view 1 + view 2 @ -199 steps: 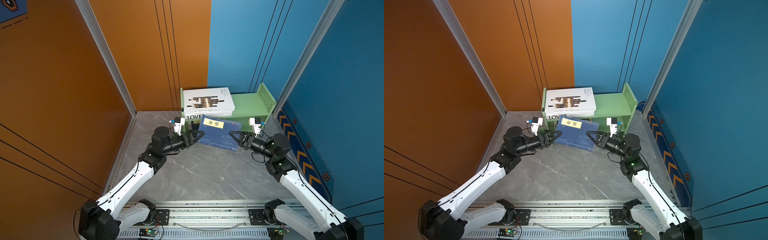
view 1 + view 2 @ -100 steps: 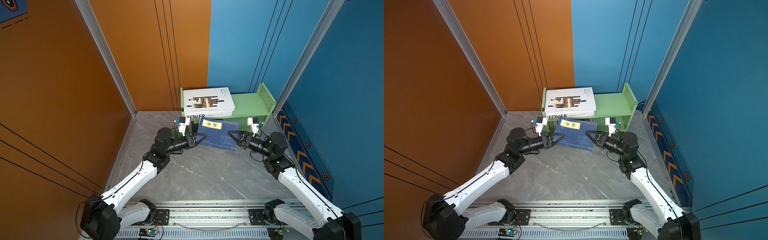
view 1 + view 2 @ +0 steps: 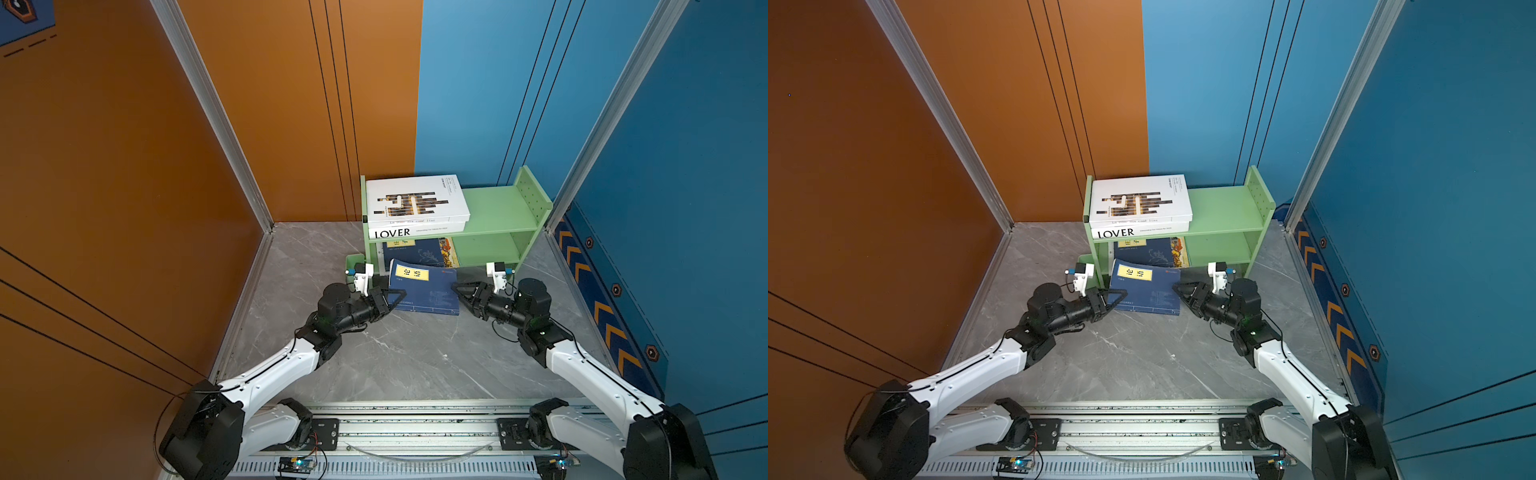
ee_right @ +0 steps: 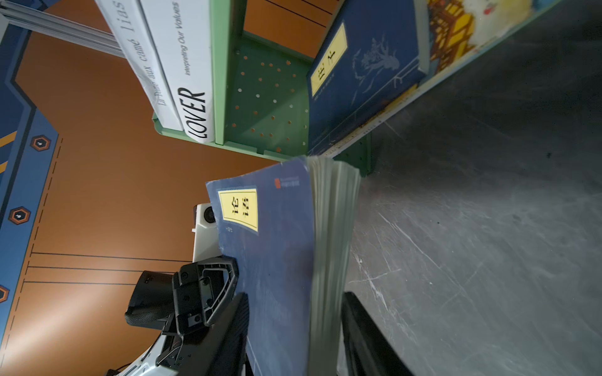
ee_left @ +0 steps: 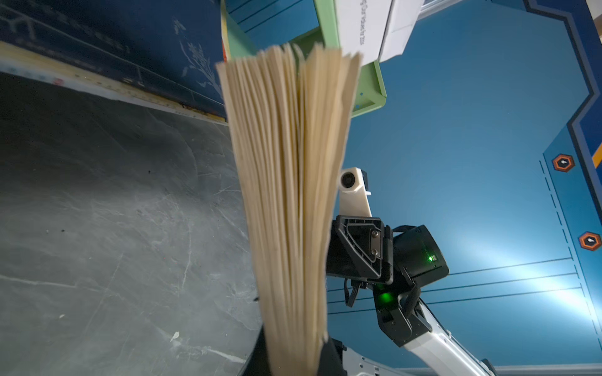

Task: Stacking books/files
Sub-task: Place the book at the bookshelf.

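Observation:
A navy book with a yellow label (image 3: 424, 286) (image 3: 1144, 289) hangs tilted just in front of the green shelf's lower level. My left gripper (image 3: 395, 297) (image 5: 293, 351) is shut on its left edge, and the tan page edges (image 5: 290, 195) fan out from its jaws. My right gripper (image 3: 457, 291) (image 4: 294, 294) stands open around the book's right edge (image 4: 270, 244), fingers off the cover. On the top shelf the white book with brown-black bars (image 3: 415, 199) lies on the white "LOVER" book (image 3: 415, 231). On the lower shelf, another navy book (image 3: 415, 249) lies on a yellow picture book (image 3: 451, 251).
The green two-level shelf (image 3: 498, 208) stands against the back wall, its right half bare on both levels. Orange wall to the left, blue wall to the right, grey marble floor (image 3: 415, 357) between the arms. A metal rail (image 3: 415, 432) runs along the front.
My left gripper moved in and shut on the navy book's left edge. My right gripper, shut on the right edge before, has opened. The book's near edge sits a little lower.

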Available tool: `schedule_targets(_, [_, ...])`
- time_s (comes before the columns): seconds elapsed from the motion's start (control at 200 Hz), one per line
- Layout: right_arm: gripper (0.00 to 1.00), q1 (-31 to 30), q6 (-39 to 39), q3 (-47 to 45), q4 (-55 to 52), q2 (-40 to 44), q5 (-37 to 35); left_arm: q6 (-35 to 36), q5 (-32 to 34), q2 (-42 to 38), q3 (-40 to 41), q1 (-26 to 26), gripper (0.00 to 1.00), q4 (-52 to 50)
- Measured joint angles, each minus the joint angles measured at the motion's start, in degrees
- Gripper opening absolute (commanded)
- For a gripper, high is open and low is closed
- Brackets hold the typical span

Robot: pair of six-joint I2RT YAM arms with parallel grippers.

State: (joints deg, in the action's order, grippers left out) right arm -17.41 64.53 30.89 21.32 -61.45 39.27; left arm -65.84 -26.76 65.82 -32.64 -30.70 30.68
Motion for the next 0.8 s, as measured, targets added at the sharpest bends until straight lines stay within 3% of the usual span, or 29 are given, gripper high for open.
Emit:
schedule_targets(0.22, [0.48, -0.26, 2.56, -1.86, 5.46, -4.37, -0.33, -0.26, 4.87, 4.28, 0.09, 0.5, 0.0, 6.71])
schedule_targets(0.611, [0.39, -2.6, 8.13, -1.75, 18.03, -12.72, -0.48, -9.33, 4.61, 22.23, 0.59, 2.95, 0.0, 31.08])
schedule_targets(0.801, [0.43, -2.38, 8.92, -0.17, 20.02, -15.74, -0.9, -12.33, 4.0, 26.56, -0.11, 2.95, 0.0, 37.38])
